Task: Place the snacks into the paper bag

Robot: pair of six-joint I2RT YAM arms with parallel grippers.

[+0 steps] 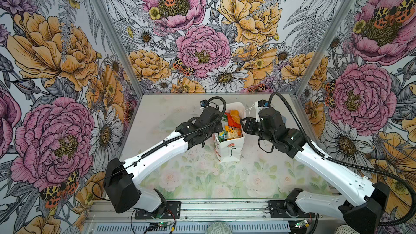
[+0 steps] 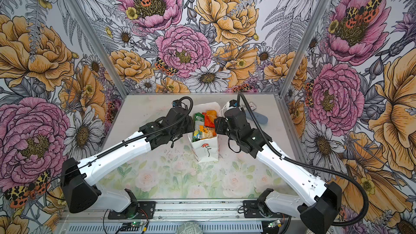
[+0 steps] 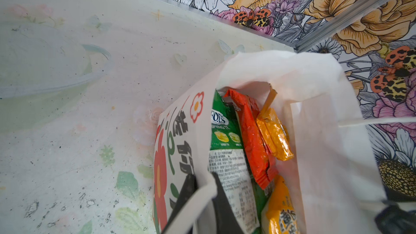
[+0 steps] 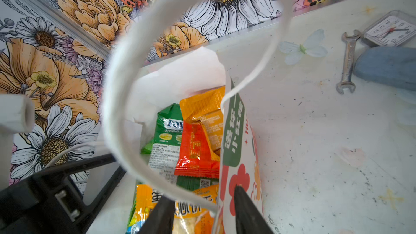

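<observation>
Floral wallpaper in pink, orange and grey encloses a pale, flower-printed tabletop (image 1: 180,113), where the paper bag (image 1: 229,151) stands upright near the middle, its mouth open, in both top views. Its white front carries a drawn red rose on a green stem; its side walls are printed with red flowers, green panels and dark characters.

The snacks (image 1: 234,124) fill the bag, standing on end with their tops just below the rim. The wrist views pick out several:
- a green FOX'S packet (image 3: 221,131) with a white label panel
- a crinkled red packet (image 3: 249,136) pressed against it
- a glossy orange packet (image 3: 273,136) against the bag's white inner wall
- a yellow packet (image 3: 279,210) with dark characters nearest the cameras

The left end effector (image 3: 203,183) sits astride the bag's left wall, one black finger outside and one inside, with the jaws a little apart and the paper edge between them. The right end effector (image 4: 202,193) straddles the right wall in the same way, its jaws spread wider. The inner finger stands clear of the paper among the packets. A white cord handle (image 4: 117,86) loops up close in front of the right wrist camera.

Toward the far right corner of the tabletop, apart from the bag, lie a small metal wrench (image 4: 347,61) and a small square clock (image 4: 390,31).
</observation>
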